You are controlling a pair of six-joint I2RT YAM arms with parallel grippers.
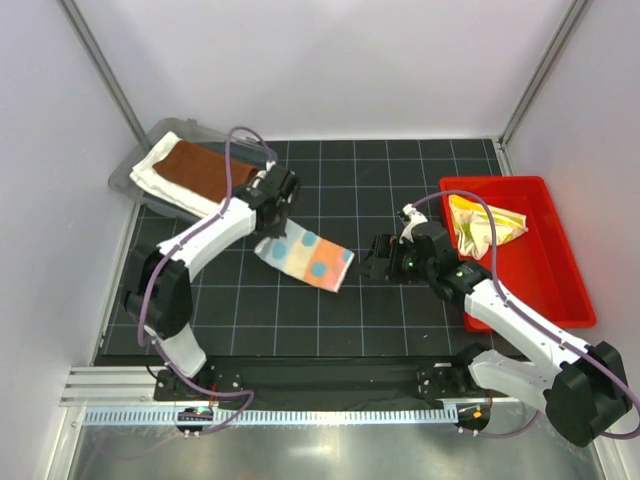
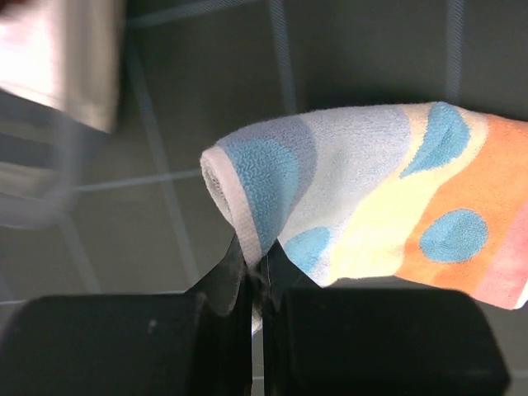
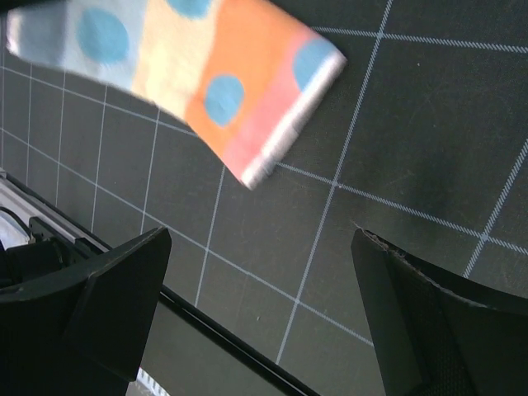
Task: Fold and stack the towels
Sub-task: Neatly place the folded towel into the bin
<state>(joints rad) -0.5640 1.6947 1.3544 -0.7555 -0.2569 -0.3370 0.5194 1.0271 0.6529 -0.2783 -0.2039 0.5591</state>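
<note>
On the black gridded mat (image 1: 400, 320), between white walls (image 1: 350, 60), my left gripper (image 2: 254, 285) is pinched tight on a corner of the dotted light-blue towel (image 2: 371, 198) at mid-mat; my right gripper (image 3: 262, 239) stands wide apart just beside its other end, holding nothing.

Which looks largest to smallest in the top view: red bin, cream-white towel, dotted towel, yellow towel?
1. red bin
2. cream-white towel, partly under the rust-brown towel
3. dotted towel
4. yellow towel, crumpled; close to the dotted one, so unsure
</note>
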